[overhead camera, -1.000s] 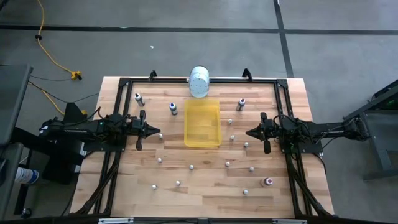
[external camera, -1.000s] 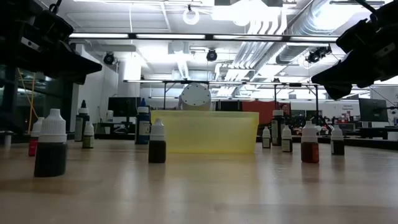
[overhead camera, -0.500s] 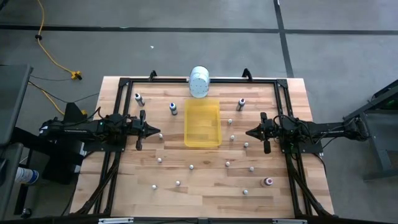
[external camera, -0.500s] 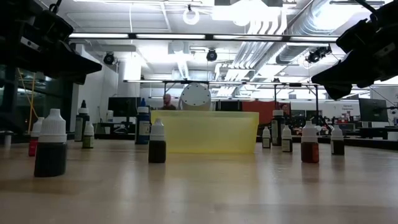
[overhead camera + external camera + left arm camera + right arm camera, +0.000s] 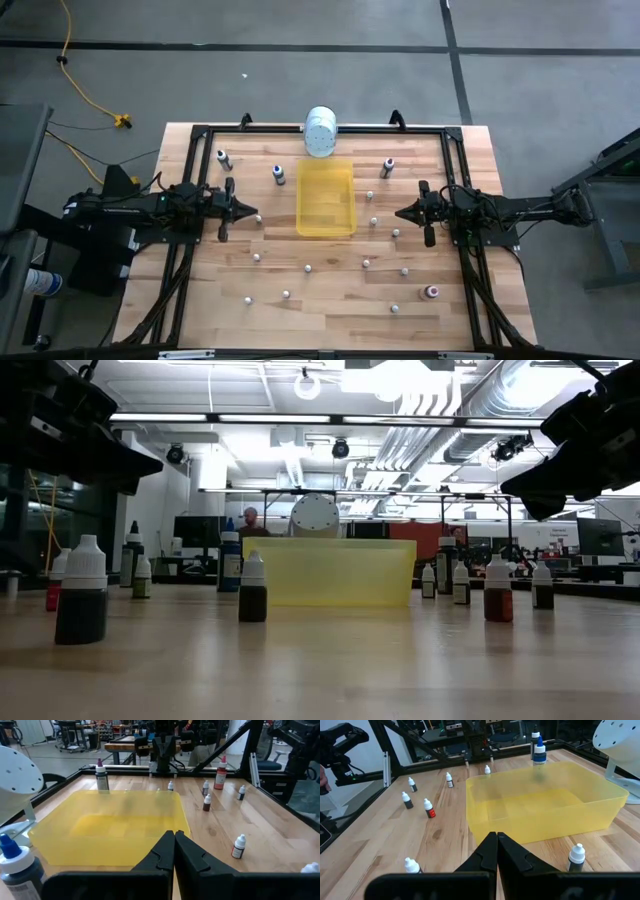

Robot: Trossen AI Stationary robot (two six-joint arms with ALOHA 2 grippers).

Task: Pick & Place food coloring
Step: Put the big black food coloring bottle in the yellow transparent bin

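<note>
While both arms wait at the table's sides, you have nothing done yet. From above, the tray (image 5: 326, 198) sits mid-table and looks empty, with the bottles (image 5: 308, 268) scattered around it, all outside its walls; a few taller ones stand toward the far edge near the white container (image 5: 320, 131). The left gripper (image 5: 248, 210) and right gripper (image 5: 400, 213) face each other across the tray, both pinched shut on nothing.

At table height, every bottle you can see stands upright, long axis vertical, cap up; the nearest one (image 5: 81, 603) is at the left, well apart from the tray (image 5: 330, 572). A person (image 5: 250, 518) shows far behind.

Your left wrist view looks over the tray (image 5: 107, 827), nothing visible in it, fingers (image 5: 162, 852) together; small bottles (image 5: 239, 846) stand upright on the wood beside it.

Your right wrist view agrees: fingers (image 5: 490, 851) closed, one bottle (image 5: 576, 856) upright just beside the tray (image 5: 545, 807). By my judgement, all the picking is left.
</note>
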